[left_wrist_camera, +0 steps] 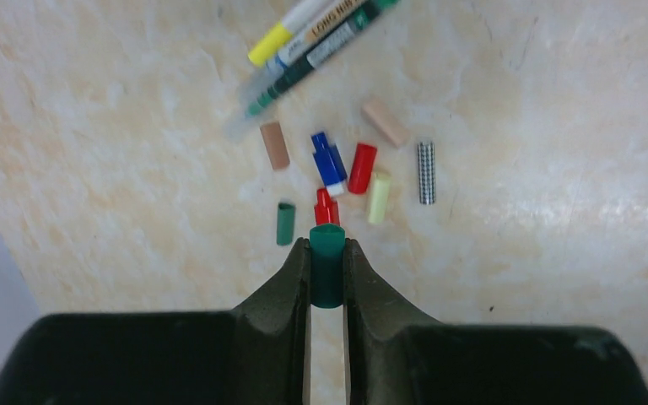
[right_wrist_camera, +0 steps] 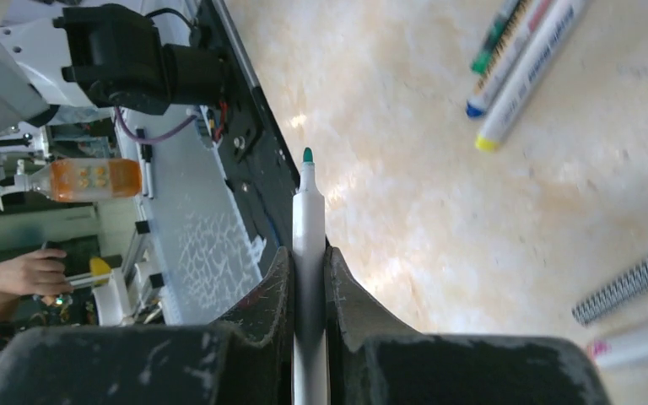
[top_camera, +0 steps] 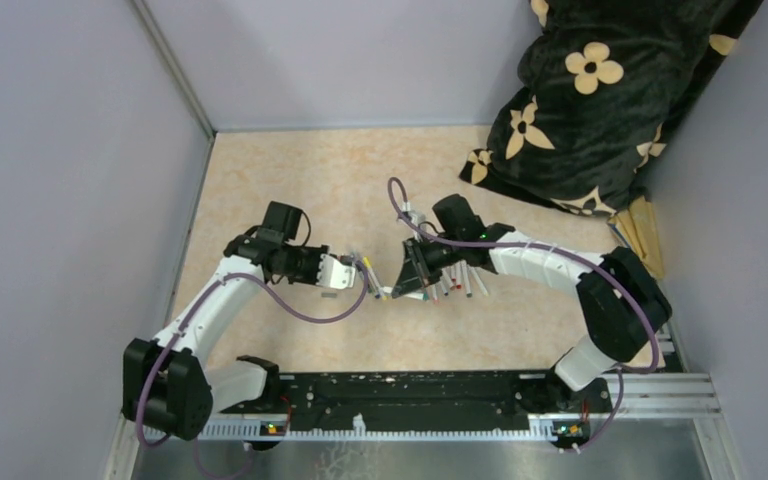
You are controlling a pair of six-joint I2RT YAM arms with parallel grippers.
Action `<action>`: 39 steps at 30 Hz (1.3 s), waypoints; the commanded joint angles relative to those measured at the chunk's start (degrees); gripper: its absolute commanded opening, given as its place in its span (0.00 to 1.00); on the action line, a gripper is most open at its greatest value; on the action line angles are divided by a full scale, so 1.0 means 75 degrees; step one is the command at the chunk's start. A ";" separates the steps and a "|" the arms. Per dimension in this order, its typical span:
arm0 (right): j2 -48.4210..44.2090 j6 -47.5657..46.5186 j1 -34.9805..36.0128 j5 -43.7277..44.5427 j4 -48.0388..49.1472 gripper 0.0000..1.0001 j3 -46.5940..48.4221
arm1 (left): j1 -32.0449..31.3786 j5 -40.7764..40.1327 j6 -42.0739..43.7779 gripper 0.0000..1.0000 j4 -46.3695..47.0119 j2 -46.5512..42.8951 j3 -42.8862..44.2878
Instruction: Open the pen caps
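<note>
Plainly pinching a green cap (left_wrist_camera: pixel 327 240) in the left gripper (left_wrist_camera: pixel 327 253), jaws pressed against its sides, and hovering over the loose caps (left_wrist_camera: pixel 361 167) lying on the table (left_wrist_camera: pixel 118 152), probably for dropping it among them. Clamping the pen (right_wrist_camera: pixel 309 211) by its white barrel in the right gripper (right_wrist_camera: pixel 310 253), green tip (right_wrist_camera: pixel 307 155) bared and pointing away, likely for steadying the barrel against the pull. Leaving the other pens (left_wrist_camera: pixel 321 42) lying beyond the caps.

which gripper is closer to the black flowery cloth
Right. The right gripper sits mid-table, down-left of the cloth in the top view; the left gripper is farther left again.
</note>
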 commanded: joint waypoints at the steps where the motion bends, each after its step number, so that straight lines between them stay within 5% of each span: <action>1: -0.0579 -0.0315 -0.0241 -0.0370 -0.0982 0.00 -0.0222 | 0.0036 -0.1264 0.0388 0.00 -0.0450 0.0019 -0.0120; 7: -0.1064 -0.0274 -0.0376 0.0561 -0.1032 0.00 -0.0395 | 0.0047 -0.1014 0.0047 0.00 -0.0354 0.0124 -0.0003; 15: -0.1990 0.0456 -0.1000 0.5011 -0.1149 0.00 -0.0743 | 0.0053 0.0504 -0.1838 0.00 0.0211 0.0612 -0.0358; 28: -0.1992 0.0583 -0.1799 0.8014 -0.0013 0.00 -0.1939 | 0.0048 0.0771 -0.2745 0.05 0.1645 0.1419 -0.1231; 39: -0.0865 0.0219 -0.1875 0.8752 0.0659 0.07 -0.1898 | 0.0049 0.0689 -0.2833 0.32 0.1604 0.1747 -0.1213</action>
